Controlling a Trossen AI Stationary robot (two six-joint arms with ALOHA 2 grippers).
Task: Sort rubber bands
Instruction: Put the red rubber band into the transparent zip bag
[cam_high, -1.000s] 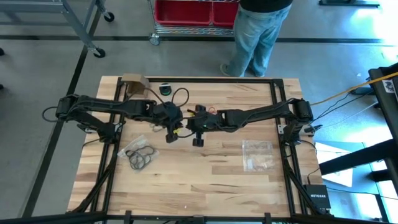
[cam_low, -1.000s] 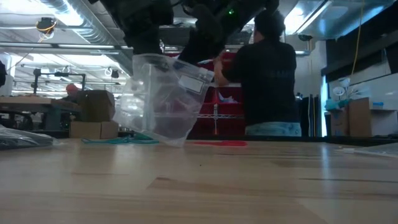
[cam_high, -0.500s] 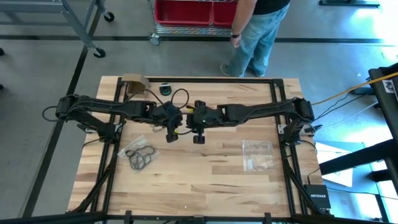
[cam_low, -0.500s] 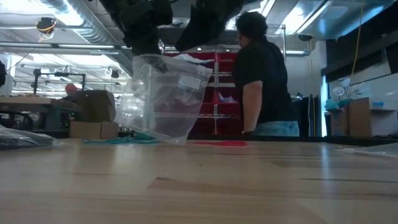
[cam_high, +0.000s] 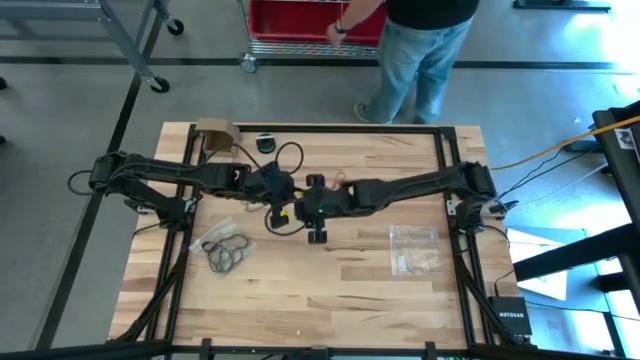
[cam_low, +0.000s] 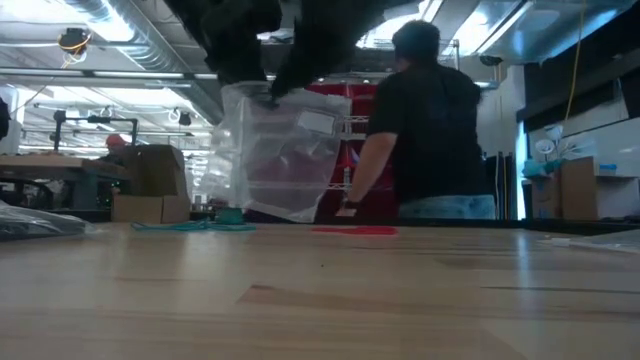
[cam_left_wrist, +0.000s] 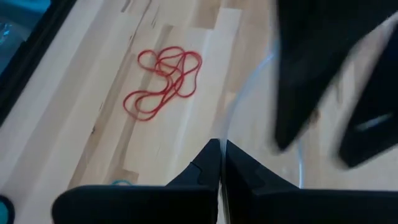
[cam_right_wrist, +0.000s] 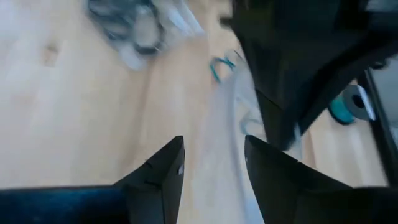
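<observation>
Pincer, left (cam_left_wrist: 221, 163): pressed together on your clear bag's (cam_low: 275, 160) rim above mid-tabletop (cam_high: 330, 280), right pincer (cam_right_wrist: 212, 163) spread just beside it, red rubber bands (cam_left_wrist: 163, 81) loose ahead, nearer your right arm than left.

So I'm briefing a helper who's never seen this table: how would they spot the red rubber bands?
Start at the wooden table and find its far edge, nearest the standing person. The red rubber bands lie loose on the bare wood there, beyond the two arms' meeting point. They're the only red tangle; the black ones lie on a clear bag.
</observation>
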